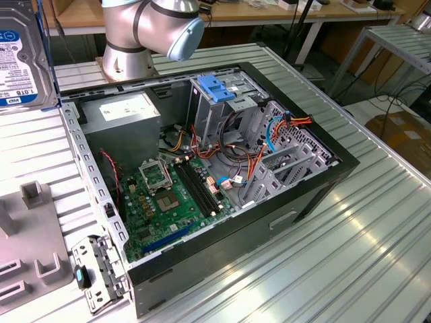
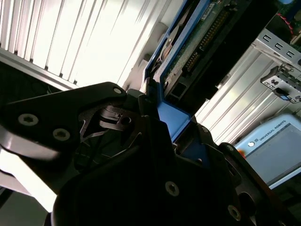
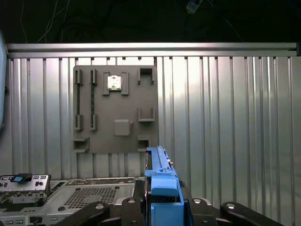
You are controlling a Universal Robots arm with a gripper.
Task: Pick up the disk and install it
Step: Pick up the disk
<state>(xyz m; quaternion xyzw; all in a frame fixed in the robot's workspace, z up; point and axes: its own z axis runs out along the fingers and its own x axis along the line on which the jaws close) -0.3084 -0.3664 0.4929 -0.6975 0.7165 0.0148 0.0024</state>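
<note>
The gripper (image 3: 162, 207) is clamping the disk (image 1: 20, 57) across its thickness, holding it edge-up above the tabletop (image 1: 377, 256), over the grey fixture plate (image 3: 115, 110) beside the open computer case (image 1: 202, 168).

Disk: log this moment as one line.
gripper: shut on disk | disk: held aloft, outside the computer case | install: not yet done

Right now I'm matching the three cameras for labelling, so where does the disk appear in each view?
Exterior view: the disk stands upright at the exterior view's far left, label showing.
Second wrist view: the disk, board side showing, held in the hand.
First wrist view: the disk edge-on, blue rail rising from the hand.
Shared landmark: the metal bracket with a blue latch.
</note>
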